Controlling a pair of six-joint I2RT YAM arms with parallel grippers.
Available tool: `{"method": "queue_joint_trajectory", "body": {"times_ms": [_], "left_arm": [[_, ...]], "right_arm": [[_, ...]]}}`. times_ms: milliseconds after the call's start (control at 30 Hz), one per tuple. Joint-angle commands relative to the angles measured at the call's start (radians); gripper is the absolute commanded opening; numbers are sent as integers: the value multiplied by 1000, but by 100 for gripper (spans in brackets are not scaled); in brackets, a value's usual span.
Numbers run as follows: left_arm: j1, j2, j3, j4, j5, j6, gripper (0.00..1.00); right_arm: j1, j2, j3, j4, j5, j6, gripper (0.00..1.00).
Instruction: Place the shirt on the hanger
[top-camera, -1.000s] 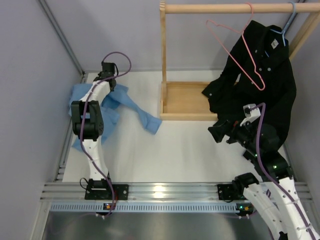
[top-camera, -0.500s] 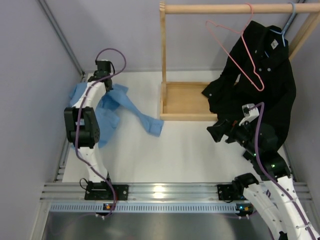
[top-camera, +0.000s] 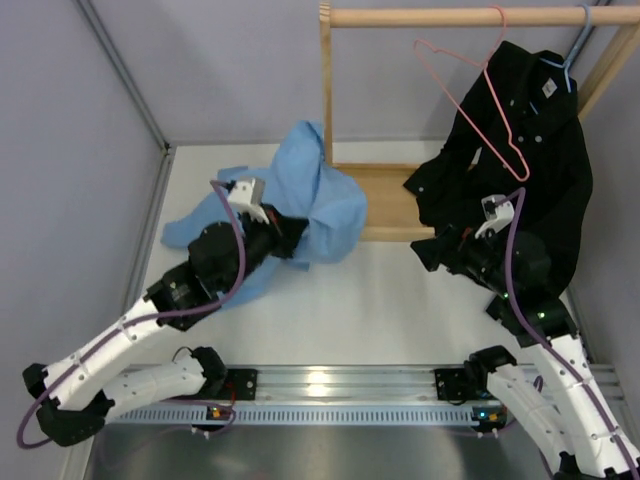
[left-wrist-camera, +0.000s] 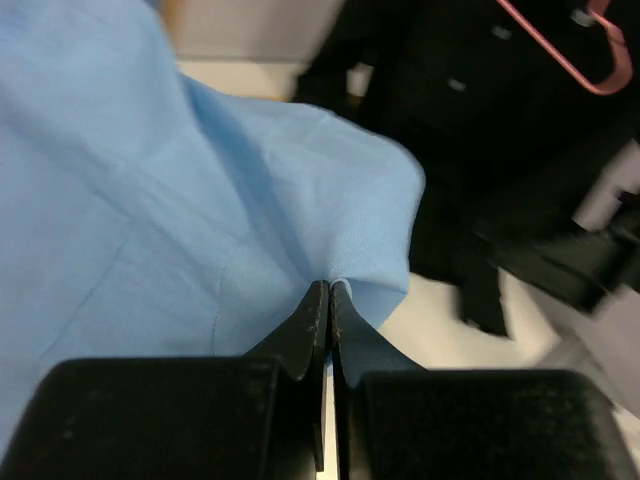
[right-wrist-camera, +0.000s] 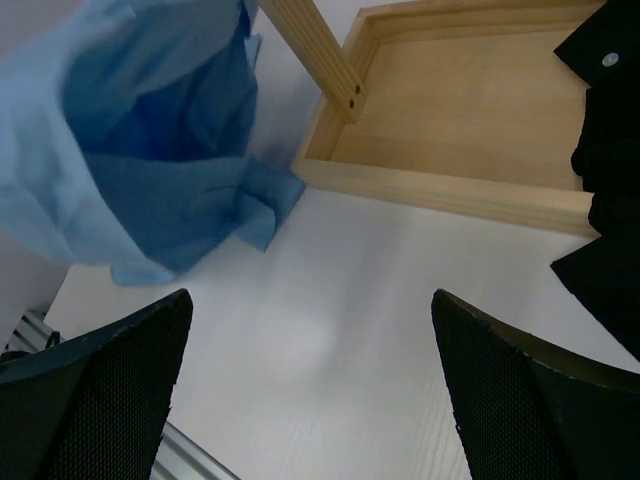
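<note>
Left fingers (left-wrist-camera: 310, 340) pinching shirt (top-camera: 322, 195) — lifted, moved right

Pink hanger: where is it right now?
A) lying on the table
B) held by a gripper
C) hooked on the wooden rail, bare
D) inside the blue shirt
C: the pink hanger hangs from the wooden rail, bare; the blue shirt is pinched in the left gripper.
</note>
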Motion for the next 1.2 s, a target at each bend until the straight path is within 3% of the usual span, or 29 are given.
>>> {"method": "queue_joint_trajectory", "body": {"times_ms": [0, 67, 100, 200, 300, 367, 400, 467, 500, 533, 633, 667, 800, 1000, 1100, 1167], "left_arm": [[-216, -19, -279, 281, 110, -241, 0], [-308, -9, -356, 360, 93, -272, 0], [-403, -6, -410, 382, 1, -298, 0], [-538, 2, -508, 468, -88, -334, 0], [-597, 23, -611, 549, -88, -400, 1], [-634, 37, -653, 587, -82, -415, 8], [-643, 37, -657, 586, -91, -411, 28], [-652, 28, -647, 557, -109, -394, 49], [-654, 19, -639, 536, -120, -383, 89], [-654, -4, -607, 508, -152, -371, 98], [-654, -24, -494, 220, -248, -336, 98], [-654, -24, -416, 58, -316, -322, 98], [-654, -33, -288, -226, -515, -334, 98], [-652, -137, -249, -318, -640, -337, 98], [-652, -205, -268, -318, -657, -326, 98], [-652, -237, -280, -322, -678, -328, 98]], "right_arm": [[-12, 6, 63, 62, 26, -9, 99], [-12, 3, 66, 42, 58, -17, 99], [-12, -2, 63, 18, 72, -19, 99], [-10, -23, -1, 8, 106, 10, 99], [-12, 4, -71, 31, 34, 58, 99], [-12, 47, -151, 100, -52, 93, 99], [-12, 61, -183, 140, -77, 104, 100], [-10, 101, -260, 278, -158, 130, 99], [-10, 139, -286, 309, -172, 138, 99], [-10, 164, -291, 335, -169, 138, 99], [-4, 239, -305, 354, -150, 127, 99], [-3, 251, -315, 405, -158, 130, 100], [39, 352, -377, 576, -175, 132, 99], [99, 558, -291, 709, -54, 81, 97], [140, 686, -210, 734, 52, 35, 86], [191, 763, -152, 723, 112, -35, 71]]}}
